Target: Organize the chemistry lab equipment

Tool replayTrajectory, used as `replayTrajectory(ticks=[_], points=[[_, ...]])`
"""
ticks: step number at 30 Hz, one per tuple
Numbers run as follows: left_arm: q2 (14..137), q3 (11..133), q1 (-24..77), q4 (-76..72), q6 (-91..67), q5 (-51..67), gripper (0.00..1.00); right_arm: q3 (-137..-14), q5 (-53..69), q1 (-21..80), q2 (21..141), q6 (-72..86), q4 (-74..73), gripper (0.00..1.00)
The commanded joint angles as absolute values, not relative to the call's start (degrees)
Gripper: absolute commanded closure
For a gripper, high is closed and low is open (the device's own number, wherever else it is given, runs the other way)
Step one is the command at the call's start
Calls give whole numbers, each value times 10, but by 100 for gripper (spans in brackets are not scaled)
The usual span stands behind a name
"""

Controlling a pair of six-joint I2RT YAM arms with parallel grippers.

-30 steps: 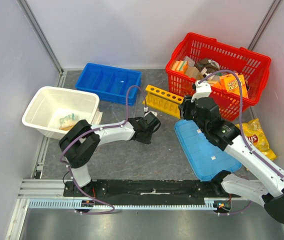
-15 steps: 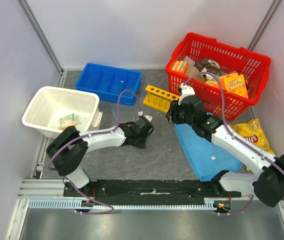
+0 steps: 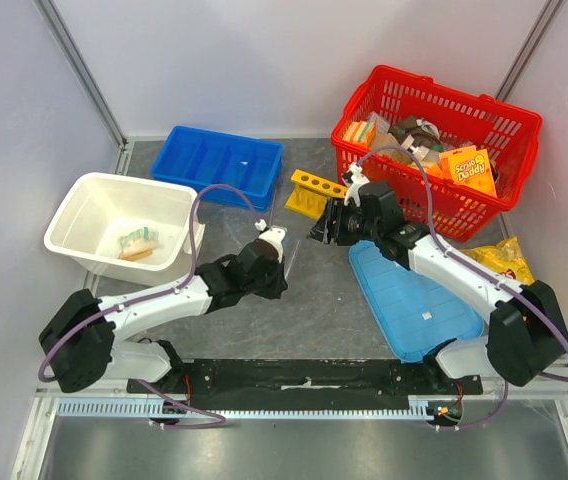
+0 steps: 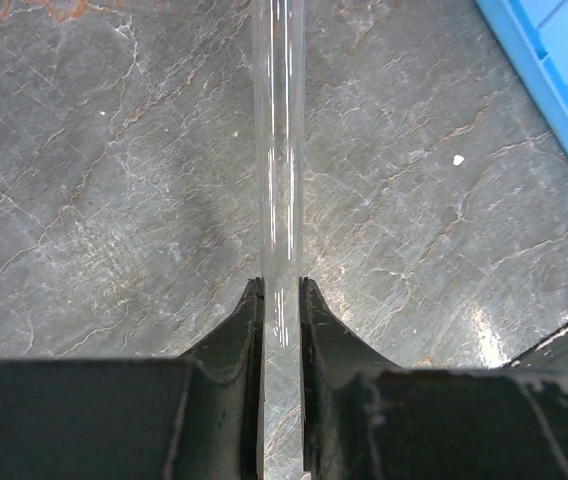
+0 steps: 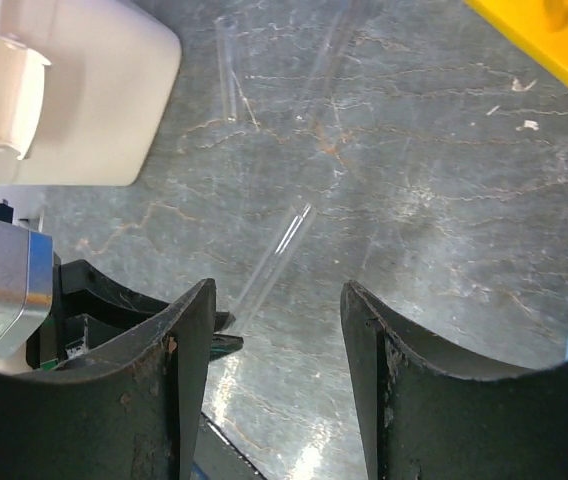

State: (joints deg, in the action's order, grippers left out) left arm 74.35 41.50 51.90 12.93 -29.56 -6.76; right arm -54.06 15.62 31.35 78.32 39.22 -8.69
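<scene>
Now, left hand (image 4: 281, 288) pinches a thin clear tube (image 4: 279, 150) by its end; the wide, empty right hand (image 5: 279, 330) nearby could knock it loose.

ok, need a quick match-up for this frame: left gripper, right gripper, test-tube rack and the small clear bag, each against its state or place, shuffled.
Column A
1. left gripper
2. right gripper
3. yellow test-tube rack
4. small clear bag

Column B
a. lying in the white tub
b. open, gripping nothing
c. on the table beside the red basket
d. shut on a thin clear tube

Pairs: 1-d, 2-b, 3-c, 4-a
</scene>
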Motion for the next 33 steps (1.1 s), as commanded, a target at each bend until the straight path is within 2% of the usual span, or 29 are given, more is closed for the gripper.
replayTrajectory(ticks=[1, 5, 13, 18, 33], points=[[708, 401, 522, 75, -286, -56, 91, -562, 229, 298, 800, 424, -40, 39], [686, 383, 522, 51, -275, -43, 91, -582, 276, 294, 838, 427, -46, 39], [676, 377, 522, 33, -265, -29, 91, -607, 284, 294, 874, 422, -58, 40], [674, 380, 522, 31, -261, -26, 91, -602, 294, 294, 889, 431, -45, 46], [674, 372, 522, 21, -257, -28, 91, -588, 285, 294, 905, 442, -19, 53]])
